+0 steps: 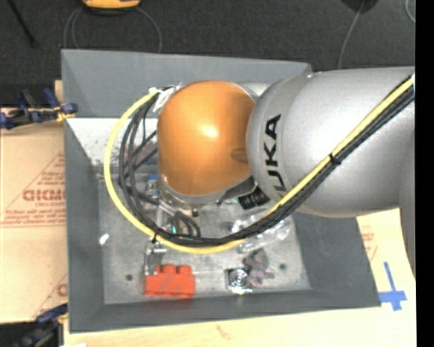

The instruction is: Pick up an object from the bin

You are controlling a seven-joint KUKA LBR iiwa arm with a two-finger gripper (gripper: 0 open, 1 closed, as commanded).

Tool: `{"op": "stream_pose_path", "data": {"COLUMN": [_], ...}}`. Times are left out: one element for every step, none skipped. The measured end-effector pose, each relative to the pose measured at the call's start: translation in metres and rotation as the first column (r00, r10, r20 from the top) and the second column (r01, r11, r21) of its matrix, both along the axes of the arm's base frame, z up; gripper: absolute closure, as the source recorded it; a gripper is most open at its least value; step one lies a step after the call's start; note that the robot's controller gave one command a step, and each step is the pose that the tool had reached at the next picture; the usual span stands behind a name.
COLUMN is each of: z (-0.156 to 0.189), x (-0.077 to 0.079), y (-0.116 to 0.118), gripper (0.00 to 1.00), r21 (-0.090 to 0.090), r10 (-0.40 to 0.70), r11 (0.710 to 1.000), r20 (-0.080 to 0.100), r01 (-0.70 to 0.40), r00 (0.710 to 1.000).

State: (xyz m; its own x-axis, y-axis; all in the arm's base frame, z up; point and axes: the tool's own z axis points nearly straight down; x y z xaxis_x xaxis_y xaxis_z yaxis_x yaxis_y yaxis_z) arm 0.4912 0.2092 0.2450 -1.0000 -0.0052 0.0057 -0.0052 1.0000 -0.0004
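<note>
Hovering over the middle of the bin, your pincer point(155, 256), whose grip you cannot tell, is well away from the red brick.

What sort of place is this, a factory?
Likely a robot research lab: a silver arm reaches into a grey metal bin of loose oddments, such as a red toy brick.
</note>
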Motion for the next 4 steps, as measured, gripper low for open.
{"op": "stream_pose_path", "data": {"z": [-0.1709, -0.1688, -0.1704, -0.1691], "x": [-0.0092, -0.0084, -0.0098, -0.0085], "y": [-0.0732, -0.0728, -0.0731, -0.0731], "gripper": [0.00, 1.00, 0.00, 1.00], "r21": [0.008, 0.007, 0.007, 0.007], "r10": [0.074, 0.073, 0.073, 0.072], "r11": [0.997, 0.997, 0.997, 0.997], "r20": [0.026, 0.030, 0.026, 0.030], "r01": [-0.075, -0.073, -0.073, -0.072], "r00": [0.997, 0.997, 0.997, 0.997]}}
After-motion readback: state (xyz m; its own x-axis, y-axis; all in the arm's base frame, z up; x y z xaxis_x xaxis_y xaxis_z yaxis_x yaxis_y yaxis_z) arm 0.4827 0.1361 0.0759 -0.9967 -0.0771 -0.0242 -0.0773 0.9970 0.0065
